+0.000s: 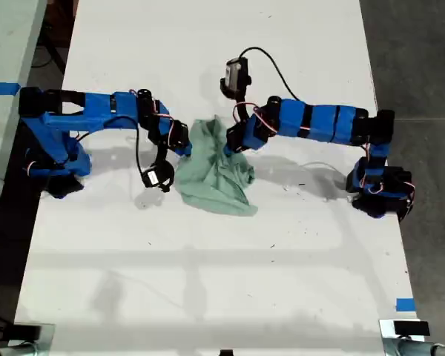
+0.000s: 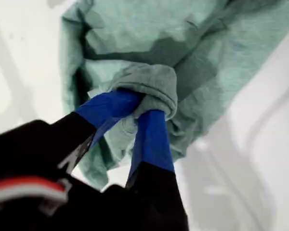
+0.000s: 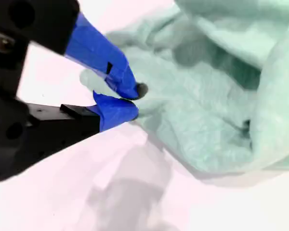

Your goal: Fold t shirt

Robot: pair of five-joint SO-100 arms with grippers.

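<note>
T shirt (image 1: 216,170) light, limp, bunched; grip hems. My first gripper (image 2: 143,109) clamps a fold, my second gripper (image 3: 127,100) pinches an edge

This is looking like a robotics lab: two blue arms (image 1: 96,111) are sitting clamped on a bare white table (image 1: 208,282), blue tape markers (image 1: 405,304) sticking at its edge above grey floor (image 1: 423,59).

So the t shirt (image 1: 216,169) is this pale mint-green thing, plain and super wrinkly, bunched in a crumpled heap around the middle of the white tabletop (image 1: 208,282), a bit nearer its far edge.
</note>
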